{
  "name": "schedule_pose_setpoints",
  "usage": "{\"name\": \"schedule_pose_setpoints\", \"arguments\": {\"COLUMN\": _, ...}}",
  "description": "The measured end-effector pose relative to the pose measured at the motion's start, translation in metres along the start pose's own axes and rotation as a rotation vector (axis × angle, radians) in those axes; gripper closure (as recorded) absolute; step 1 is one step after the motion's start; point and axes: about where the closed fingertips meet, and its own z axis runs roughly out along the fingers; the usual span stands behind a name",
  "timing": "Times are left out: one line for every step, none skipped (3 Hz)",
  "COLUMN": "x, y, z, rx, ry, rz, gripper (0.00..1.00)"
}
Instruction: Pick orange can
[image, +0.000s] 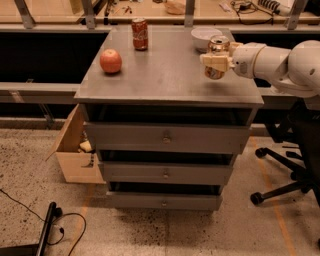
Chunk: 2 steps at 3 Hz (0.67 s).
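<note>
The orange can (218, 46) is shiny golden-orange with a silver top. It is held upright above the back right of the grey cabinet top (165, 80), just in front of a white bowl. My gripper (214, 61) reaches in from the right on a white arm. Its pale fingers (220, 62) wrap across the can's middle and are shut on it. The can's lower end shows below the fingers, just above the cabinet top.
A red cola can (140, 34) stands at the back centre and a red apple (110, 61) sits at the left. The white bowl (205, 36) is behind the orange can. An open cardboard box (75, 150) stands left of the drawers and an office chair (292, 165) at the right.
</note>
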Motion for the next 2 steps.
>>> {"name": "schedule_pose_setpoints", "arguments": {"x": -0.0536, "y": 0.0213, "z": -0.0133, "rx": -0.077, "ry": -0.064, "rz": -0.009, "gripper": 0.93}}
{"name": "schedule_pose_setpoints", "arguments": {"x": -0.057, "y": 0.0257, "z": -0.0131, "rx": -0.093, "ry": -0.067, "rz": -0.011, "gripper": 1.0}}
